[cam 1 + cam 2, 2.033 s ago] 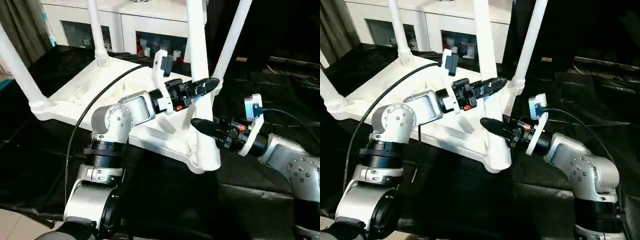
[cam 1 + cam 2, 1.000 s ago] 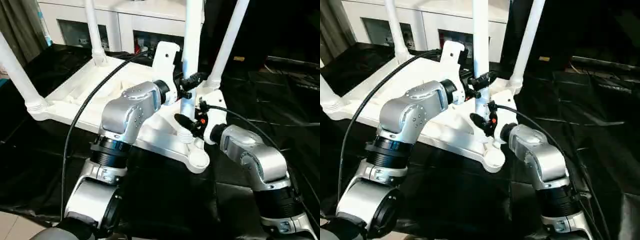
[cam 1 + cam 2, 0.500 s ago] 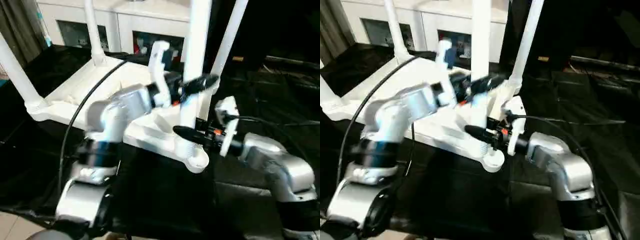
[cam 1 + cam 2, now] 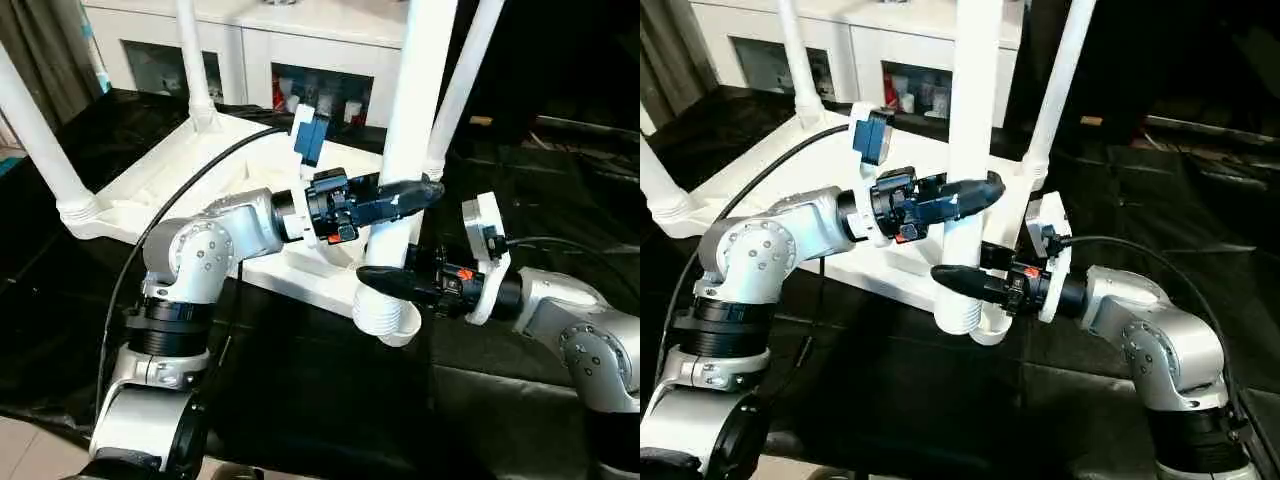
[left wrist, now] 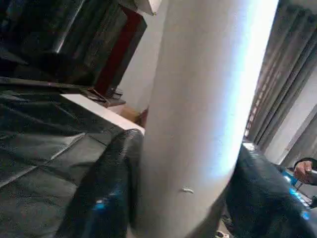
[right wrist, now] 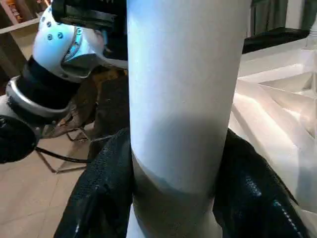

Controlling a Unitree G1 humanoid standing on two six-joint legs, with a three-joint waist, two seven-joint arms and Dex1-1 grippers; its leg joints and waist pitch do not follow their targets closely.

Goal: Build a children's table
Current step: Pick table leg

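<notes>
Fingers (image 4: 405,193) left, fingers (image 4: 958,277) right straddle near leg (image 4: 418,90), table (image 4: 160,185) upturned.

Bright even light, blurred close-ups

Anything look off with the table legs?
Yes: the fourth leg, clamped by the left gripper and right gripper, is not seated. Its ribbed end sits beside the near corner socket, not in it.
</notes>
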